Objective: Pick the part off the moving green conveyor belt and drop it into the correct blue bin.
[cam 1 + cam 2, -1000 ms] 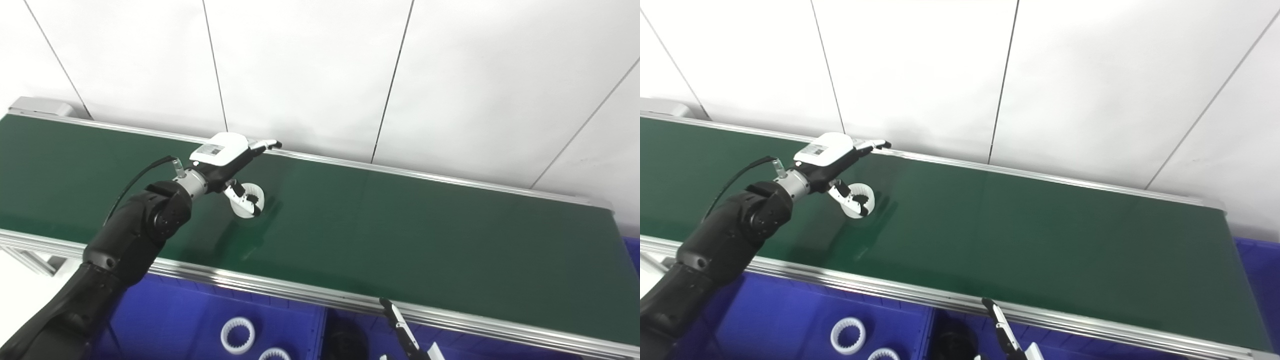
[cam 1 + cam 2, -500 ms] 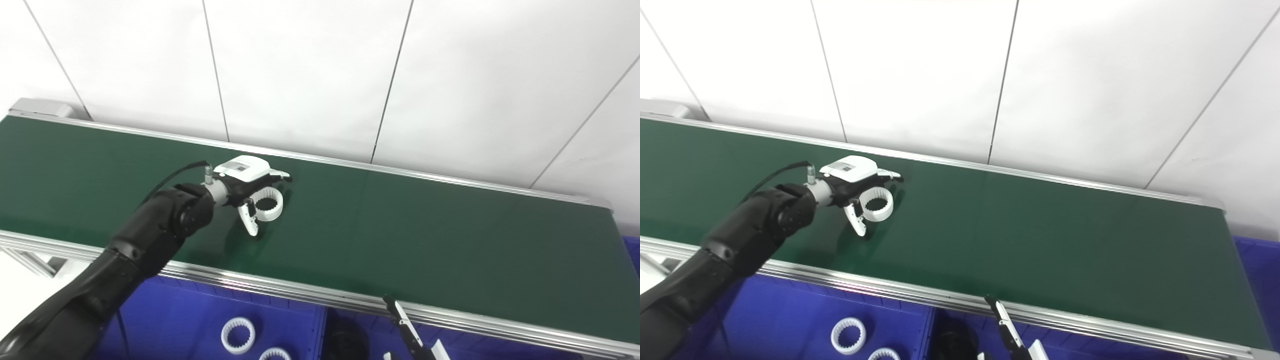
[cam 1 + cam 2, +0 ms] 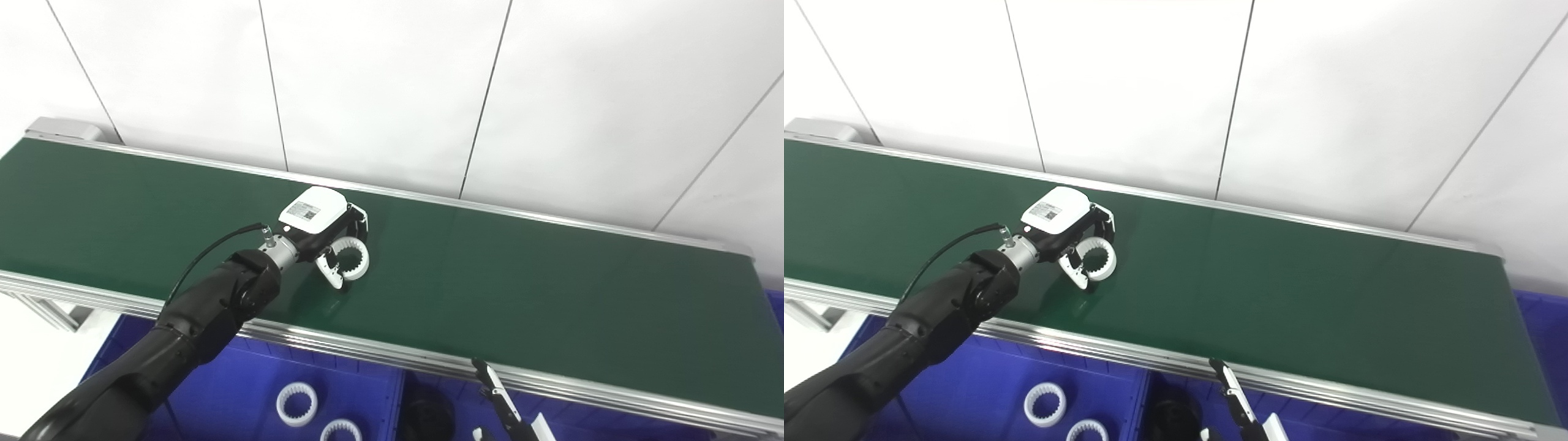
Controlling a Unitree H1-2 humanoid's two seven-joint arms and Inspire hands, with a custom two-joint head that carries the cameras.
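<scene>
Left eye view: left robot hand clasps white toothed ring, flat, hole upward.

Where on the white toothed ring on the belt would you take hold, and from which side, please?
Around its outside, from the side: the white ring lies flat on the green belt, teeth lining its open bore. The fingers can press on one side and the thumb on the other. The left hand is already placed this way, fingers curled around it.
</scene>
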